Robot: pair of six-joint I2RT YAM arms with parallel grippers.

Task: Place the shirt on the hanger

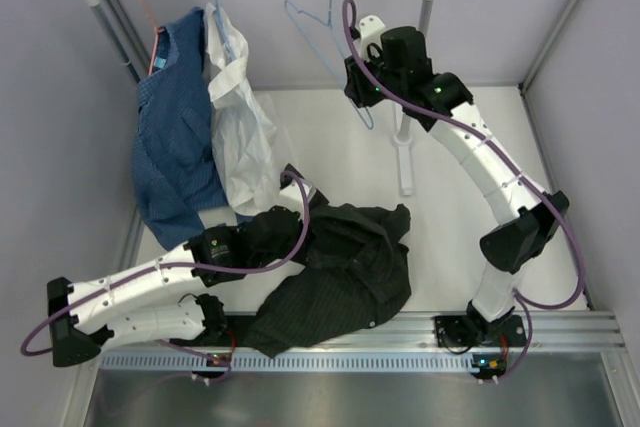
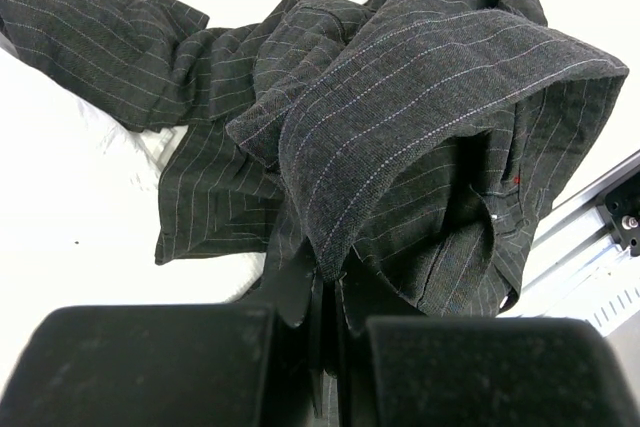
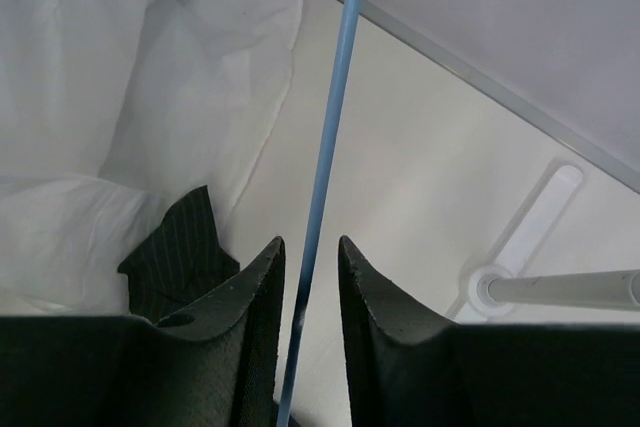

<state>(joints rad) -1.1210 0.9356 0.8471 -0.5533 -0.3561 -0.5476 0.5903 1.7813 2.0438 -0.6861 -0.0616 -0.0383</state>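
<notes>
While left jaws pinch shirt (image 2: 400,127) | hanger (image 3: 325,147) between parted right jaws

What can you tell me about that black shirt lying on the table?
The shirt is dark, near-black woven cloth with faint pale pinstripes. It lies crumpled in a heap on the white table, toward the near edge, not hung up. One fold, possibly the collar, is lifted, and the left tool is shut on its edge. A far corner lies against the bottom of the hanging white shirt. Buttons cannot be made out.
</notes>
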